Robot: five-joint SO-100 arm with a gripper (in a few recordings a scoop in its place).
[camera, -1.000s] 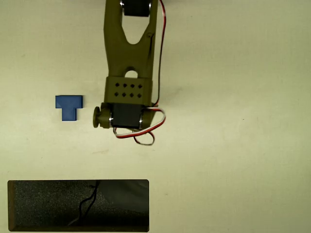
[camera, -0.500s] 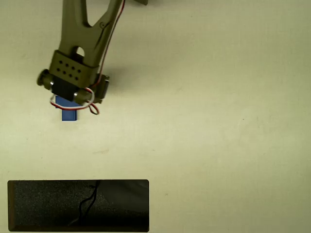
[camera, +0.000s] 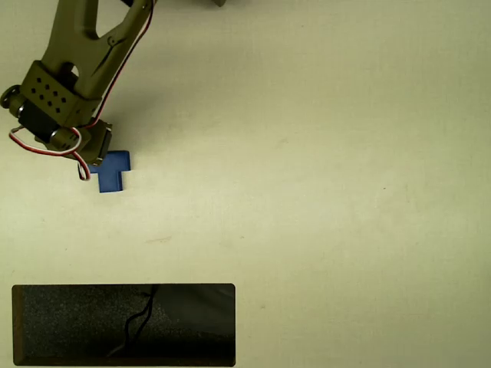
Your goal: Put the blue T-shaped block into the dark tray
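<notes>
Jaws hidden beneath the olive arm's wrist in the overhead view; whether they are spread or pressed together cannot be told.
From frame centre, the wrist hangs toward ten o'clock, its lower edge overlapping the left end of the blue T-shaped block, which lies flat on the pale desk, stem pointing to six. The dark tray sits toward seven o'clock, well apart from the block.

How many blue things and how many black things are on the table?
Blue: 1, the blue T-shaped block
Black: 1, the dark tray
Total: 2
</notes>
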